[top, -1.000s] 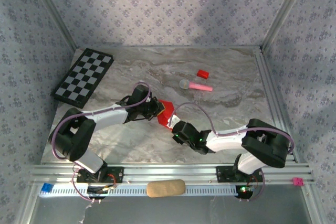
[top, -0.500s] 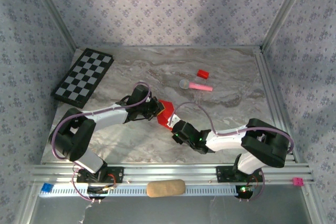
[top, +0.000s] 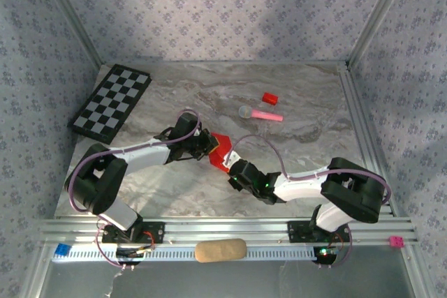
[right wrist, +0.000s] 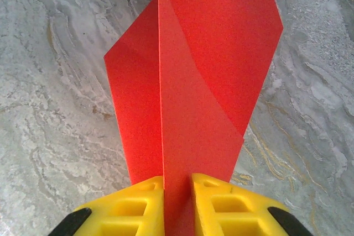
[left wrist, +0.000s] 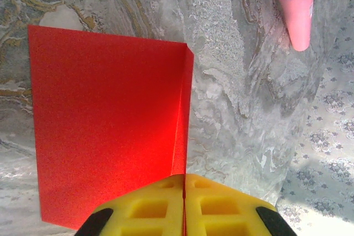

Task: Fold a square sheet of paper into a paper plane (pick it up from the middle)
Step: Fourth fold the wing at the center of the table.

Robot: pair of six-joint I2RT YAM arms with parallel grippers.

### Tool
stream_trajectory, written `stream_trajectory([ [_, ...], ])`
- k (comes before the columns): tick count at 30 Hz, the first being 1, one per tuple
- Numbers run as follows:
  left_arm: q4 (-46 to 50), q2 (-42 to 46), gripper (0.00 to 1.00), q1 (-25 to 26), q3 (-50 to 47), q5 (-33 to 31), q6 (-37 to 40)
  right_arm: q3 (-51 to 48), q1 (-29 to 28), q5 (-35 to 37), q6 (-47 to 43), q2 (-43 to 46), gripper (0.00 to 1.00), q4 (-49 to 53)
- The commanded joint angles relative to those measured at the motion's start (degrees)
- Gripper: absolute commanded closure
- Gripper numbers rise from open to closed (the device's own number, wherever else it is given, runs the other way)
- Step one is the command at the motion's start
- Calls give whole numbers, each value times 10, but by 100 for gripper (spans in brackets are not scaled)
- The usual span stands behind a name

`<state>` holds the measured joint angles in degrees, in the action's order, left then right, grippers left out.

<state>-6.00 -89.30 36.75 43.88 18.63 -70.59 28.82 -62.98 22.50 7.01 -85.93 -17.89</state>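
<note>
Fingers [left wrist: 138, 211] of the left gripper [left wrist: 183, 178] are closed tight on one edge of the folded sheet [left wrist: 105, 125]. The right gripper [right wrist: 177, 181] pinches its other side, and the crease runs straight ahead from its pads [right wrist: 224, 205]. The sheet hangs between them over mid-table [top: 293, 95], with both arms low, reaching inward and equally near.

Soft, even light comes from above; broad dim shadows cross the back wall [top: 279, 19]. In the wrist views the red paper [left wrist: 105, 120] looks saturated and the counter [left wrist: 238, 81] sharp.
</note>
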Motion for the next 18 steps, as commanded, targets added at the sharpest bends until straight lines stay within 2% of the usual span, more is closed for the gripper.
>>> stream_trajectory([
  [1,5,8,90,-3,-4,2,-7,2,4,7,15,3,81,4],
  [18,4,8,90,-6,-4,4,-8,9,7,11,12,-10,78,9],
])
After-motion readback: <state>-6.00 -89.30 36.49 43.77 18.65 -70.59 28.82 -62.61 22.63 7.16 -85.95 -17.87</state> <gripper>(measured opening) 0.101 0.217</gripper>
